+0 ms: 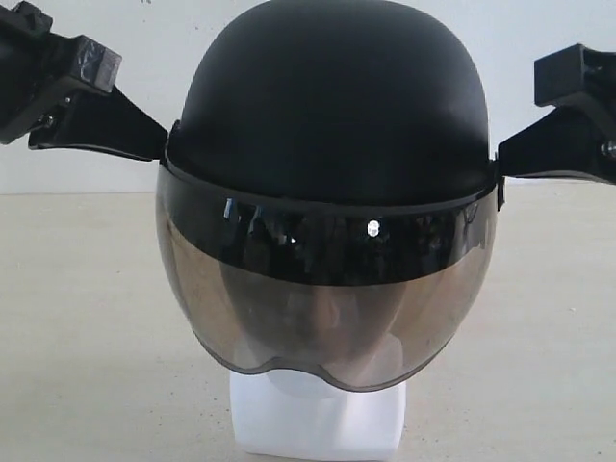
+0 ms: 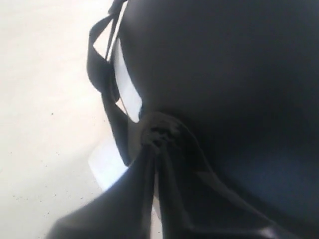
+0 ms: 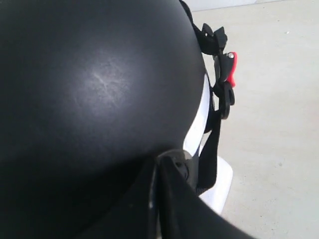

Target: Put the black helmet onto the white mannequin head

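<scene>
The black helmet sits over the white mannequin head, its smoky visor covering the face. Only the head's white blocky base shows clearly below the visor. My left gripper is shut on the helmet's left rim, and in the left wrist view its closed fingers meet the dark shell. My right gripper is shut on the helmet's right rim; in the right wrist view it pinches the shell edge. White head surface peeks out under the rim.
A pale tabletop surrounds the base. Black chin straps hang at each side, one with a buckle and red release tab. A light wall stands behind.
</scene>
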`<state>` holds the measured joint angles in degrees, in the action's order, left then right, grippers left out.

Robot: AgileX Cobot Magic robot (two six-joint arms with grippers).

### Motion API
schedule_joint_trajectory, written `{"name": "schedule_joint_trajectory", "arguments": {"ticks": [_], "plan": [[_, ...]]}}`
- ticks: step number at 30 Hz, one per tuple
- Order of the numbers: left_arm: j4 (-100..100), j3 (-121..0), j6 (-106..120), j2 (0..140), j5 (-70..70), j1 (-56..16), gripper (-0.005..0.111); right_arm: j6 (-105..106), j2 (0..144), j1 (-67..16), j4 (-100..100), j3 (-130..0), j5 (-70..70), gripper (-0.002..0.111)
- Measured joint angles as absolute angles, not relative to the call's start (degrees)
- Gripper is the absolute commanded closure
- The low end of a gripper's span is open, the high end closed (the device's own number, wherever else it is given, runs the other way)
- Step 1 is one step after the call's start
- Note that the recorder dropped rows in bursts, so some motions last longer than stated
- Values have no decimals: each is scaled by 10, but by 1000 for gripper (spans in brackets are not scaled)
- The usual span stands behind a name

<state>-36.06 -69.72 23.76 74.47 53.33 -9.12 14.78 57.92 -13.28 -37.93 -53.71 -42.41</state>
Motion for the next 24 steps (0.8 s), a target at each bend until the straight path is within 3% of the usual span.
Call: {"name": "schedule_joint_trajectory", "arguments": {"ticks": [24], "plan": [[-323, -711, 251, 746, 535, -91, 102, 148, 579, -133, -377, -541, -385, 108]]}}
